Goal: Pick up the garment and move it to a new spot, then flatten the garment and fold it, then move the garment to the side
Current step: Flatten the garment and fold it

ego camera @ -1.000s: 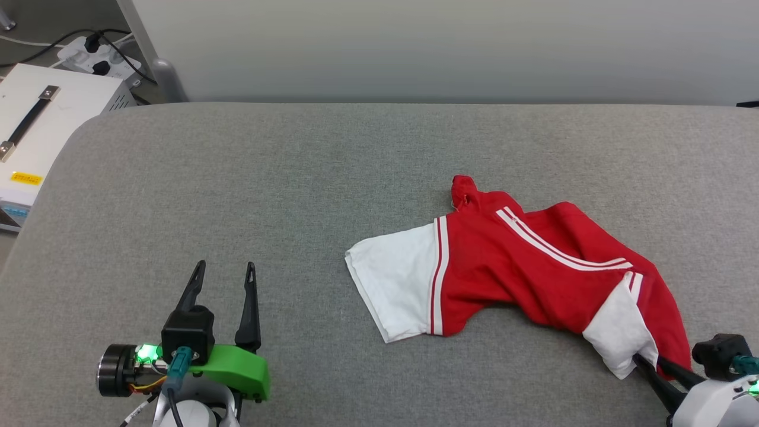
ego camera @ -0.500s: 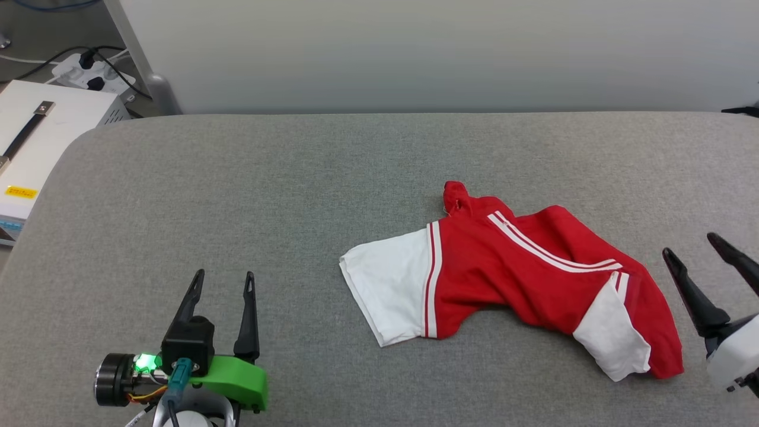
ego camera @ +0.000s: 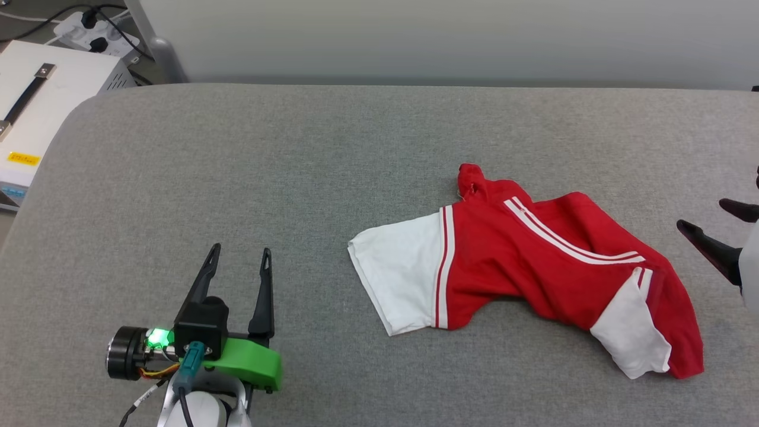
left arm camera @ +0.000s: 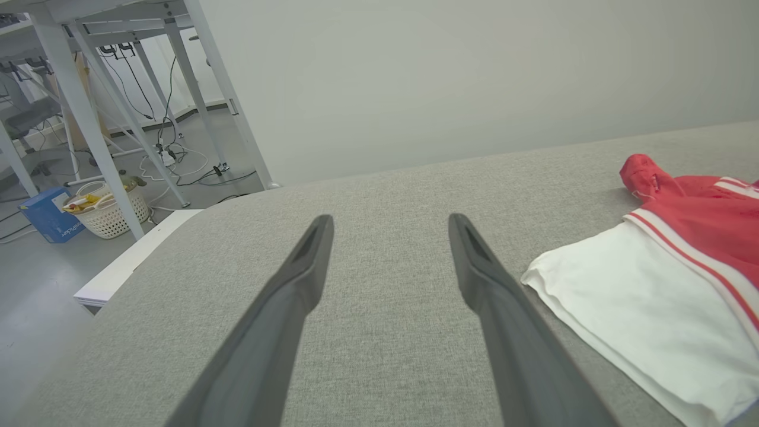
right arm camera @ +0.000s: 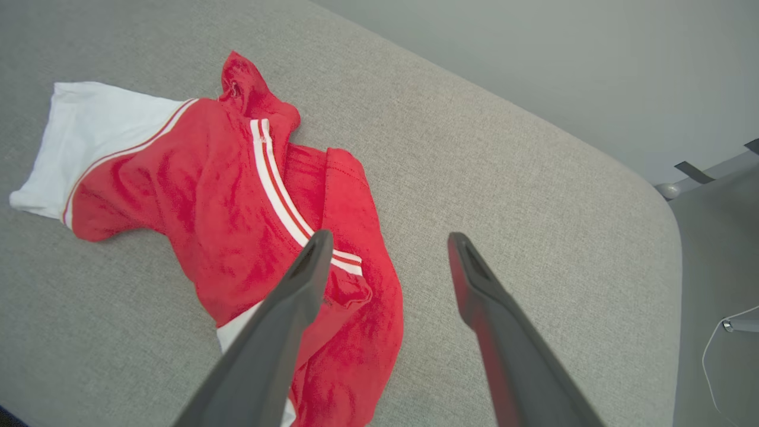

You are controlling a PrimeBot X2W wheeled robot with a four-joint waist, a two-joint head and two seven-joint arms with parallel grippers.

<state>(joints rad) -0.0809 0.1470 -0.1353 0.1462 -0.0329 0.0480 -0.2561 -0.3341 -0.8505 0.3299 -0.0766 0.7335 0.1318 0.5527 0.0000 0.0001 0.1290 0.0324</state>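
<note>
**Clerk:** First entry?

**Checker:** One garment (ego camera: 522, 261): a jersey T-shirt with a red body and white short sleeves. It lies crumpled on the grey padded surface (ego camera: 267, 166), right of the middle.

**Clerk:** Sleeves?

**Checker:** The flat sleeve (ego camera: 400, 279) is spread out toward the robot's left, with red-and-white striped trim (ego camera: 443, 267) at its seam. The second sleeve (ego camera: 631, 341) is at the near right end, partly tucked under red cloth, with the same trim.

**Clerk:** Body?

**Checker:** It is bunched. A double white stripe (ego camera: 569, 242) slants across it, and a small red peak (ego camera: 471, 178) sticks out at the far edge.

**Clerk:** Grippers?

**Checker:** The left gripper (ego camera: 241, 249) has its fingers wide apart with nothing between them. It is over bare surface at the near left, well apart from the flat sleeve. The right gripper (ego camera: 702, 213) also has its fingers wide apart and holds nothing. In the head view it is near the garment's right end and clear of the cloth.

**Clerk:** Sundries?

**Checker:** One white box (ego camera: 53, 101) with a dark handle, off the surface's far left corner.
</note>
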